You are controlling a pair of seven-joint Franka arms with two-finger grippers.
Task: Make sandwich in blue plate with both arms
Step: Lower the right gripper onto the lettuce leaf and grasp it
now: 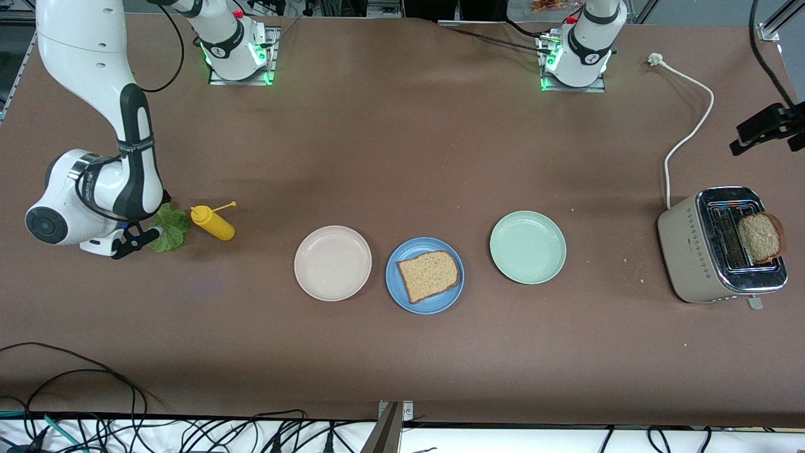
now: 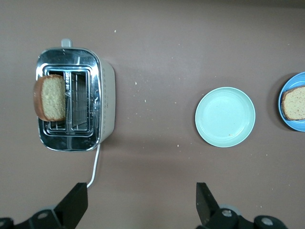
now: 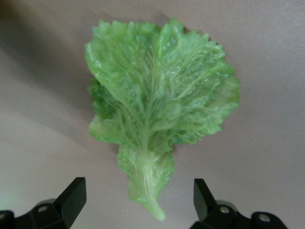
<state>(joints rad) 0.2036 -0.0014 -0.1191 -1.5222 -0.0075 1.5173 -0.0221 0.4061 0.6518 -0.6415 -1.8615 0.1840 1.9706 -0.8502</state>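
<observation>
1. Sandwich only begun: one bread slice [image 1: 429,275] flat in the blue plate [image 1: 402,296], which sits on the table [image 1: 402,157] between the beige plate [image 1: 333,263] and the pale green plate [image 1: 528,247], near the front camera. Nothing on that slice yet.
2. Lettuce leaf [image 3: 157,119] flat on the table toward the right arm's end, just beside the yellow mustard bottle [image 1: 214,223]. Right gripper [image 3: 139,187] low over it with fingers spread wide, either side of the stem, holding nothing.
3. Likely trouble here: thin, limp leaf pressed against the table, so closing too high would pinch air and closing too low would scrape the table. Pinching only the narrow stem could tear it or leave the leaf dangling and folding on the way over.
4. Bottle close by: a skewed descent or a swing on lifting could knock it over or roll it.
5. Second slice [image 1: 761,237] leaning out of the toaster [image 1: 692,251] at the left arm's end, tilted rather than upright. Left gripper [image 2: 140,193] high over the table near the toaster, fingers spread, empty, waiting.
6. Risk there: gripping crumbly bread off-centre could break a corner or drag the light toaster by its slot; the white cord [image 1: 688,132] could snag too.
7. With both arms aiming at one plate, a crossing over the middle could end in a collision or a nudged plate.
</observation>
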